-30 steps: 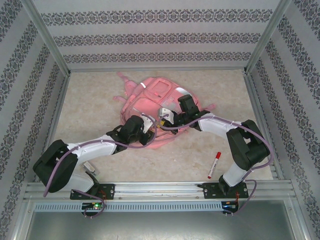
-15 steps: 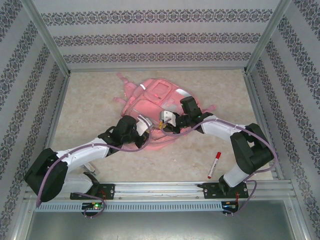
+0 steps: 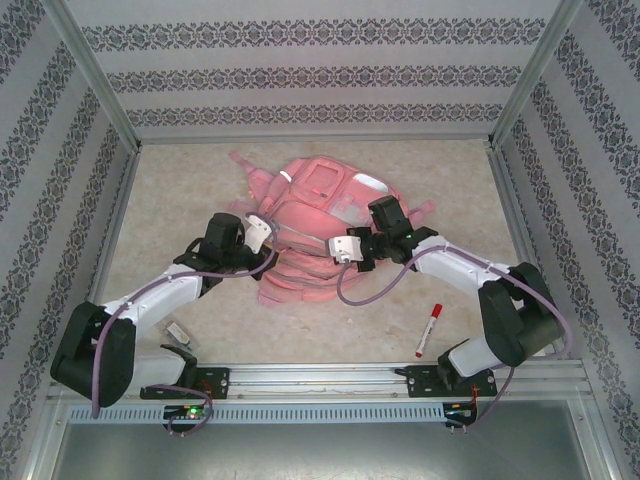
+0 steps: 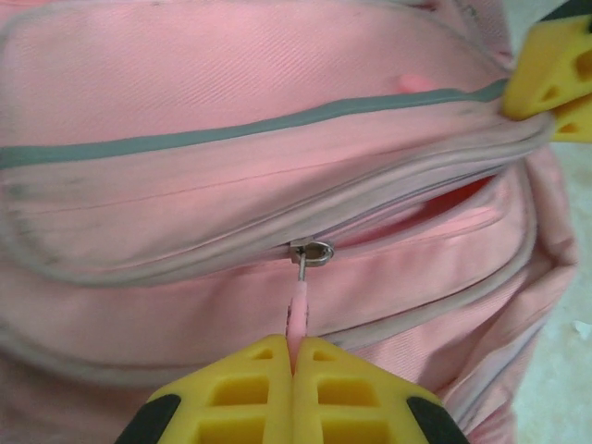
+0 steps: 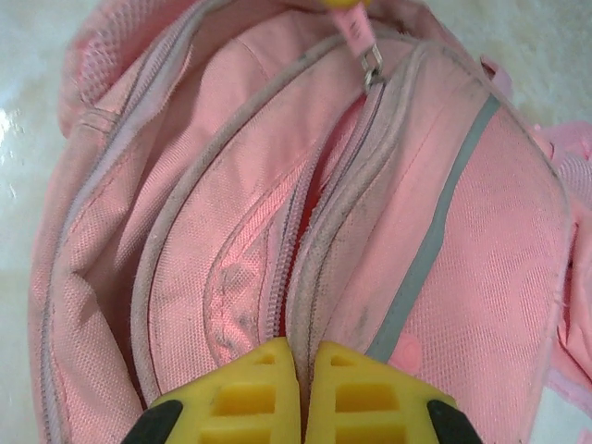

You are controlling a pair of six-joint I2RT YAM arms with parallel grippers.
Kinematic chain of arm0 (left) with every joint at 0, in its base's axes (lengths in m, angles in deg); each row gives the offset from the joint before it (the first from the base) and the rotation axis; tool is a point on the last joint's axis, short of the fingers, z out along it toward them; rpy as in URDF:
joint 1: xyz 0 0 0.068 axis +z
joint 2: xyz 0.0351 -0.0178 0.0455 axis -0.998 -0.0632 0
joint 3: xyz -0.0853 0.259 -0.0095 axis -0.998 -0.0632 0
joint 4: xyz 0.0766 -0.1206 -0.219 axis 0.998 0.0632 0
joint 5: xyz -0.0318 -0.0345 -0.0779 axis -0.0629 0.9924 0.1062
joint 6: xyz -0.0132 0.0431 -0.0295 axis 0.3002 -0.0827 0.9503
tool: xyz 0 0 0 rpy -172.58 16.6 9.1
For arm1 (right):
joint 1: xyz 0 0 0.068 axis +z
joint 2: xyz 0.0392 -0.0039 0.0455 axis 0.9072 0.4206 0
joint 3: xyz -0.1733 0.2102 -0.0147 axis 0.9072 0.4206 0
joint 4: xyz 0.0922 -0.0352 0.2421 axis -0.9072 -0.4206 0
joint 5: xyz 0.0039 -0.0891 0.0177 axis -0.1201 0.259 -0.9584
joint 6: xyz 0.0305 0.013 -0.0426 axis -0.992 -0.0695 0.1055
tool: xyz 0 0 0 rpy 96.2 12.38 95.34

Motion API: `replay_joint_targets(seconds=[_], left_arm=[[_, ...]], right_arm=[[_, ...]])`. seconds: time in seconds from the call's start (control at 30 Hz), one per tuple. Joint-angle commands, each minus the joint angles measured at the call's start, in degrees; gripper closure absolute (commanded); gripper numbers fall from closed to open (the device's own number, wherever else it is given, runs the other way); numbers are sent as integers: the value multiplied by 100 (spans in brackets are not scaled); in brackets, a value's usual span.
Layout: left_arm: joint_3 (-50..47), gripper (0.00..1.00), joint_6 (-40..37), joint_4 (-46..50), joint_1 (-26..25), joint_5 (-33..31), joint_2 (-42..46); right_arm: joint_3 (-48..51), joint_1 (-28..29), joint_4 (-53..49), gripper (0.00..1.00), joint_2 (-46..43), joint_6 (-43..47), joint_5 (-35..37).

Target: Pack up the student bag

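The student bag (image 3: pixel 305 215) lies flat in the middle of the table, pink with grey strips. My left gripper (image 4: pixel 294 356) is shut on the pink zipper pull (image 4: pixel 298 314), whose metal slider (image 4: pixel 312 252) sits on a partly open zip. In the top view the left gripper (image 3: pixel 260 232) is at the bag's left side. My right gripper (image 5: pixel 303 351) is shut on the bag's fabric edge beside the zip teeth (image 5: pixel 277 296); seen from above, the right gripper (image 3: pixel 347 248) is at the bag's right side. A red lining shows in the gap.
A white marker with a red cap (image 3: pixel 428 330) lies on the table at the front right, near the right arm's base. A small pale object (image 3: pixel 178 330) sits by the left arm's base. Patterned walls and metal posts (image 3: pixel 100 80) enclose the table.
The left gripper closed on the zipper pull and drew it to the left, away from the right gripper. The bag stretched out between the two grippers and the zip gap lengthened.
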Motion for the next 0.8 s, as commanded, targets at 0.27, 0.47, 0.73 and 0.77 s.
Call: replay_joint_targets(seconds=[0.27, 0.47, 0.73, 0.77], left_arm=[[-101, 100, 144, -389, -164, 580, 273], [-134, 100, 263, -502, -538, 403, 347], [-278, 100, -191, -138, -432, -635, 630], [-270, 100, -199, -80, -330, -712, 614]], right_arm=[[119, 180, 748, 51, -179, -1881, -708], [-655, 805, 627, 43, 699, -2327, 12], [-902, 1137, -59, 85, 1001, -1176, 1713], [-860, 1132, -167, 93, 927, -998, 1809]])
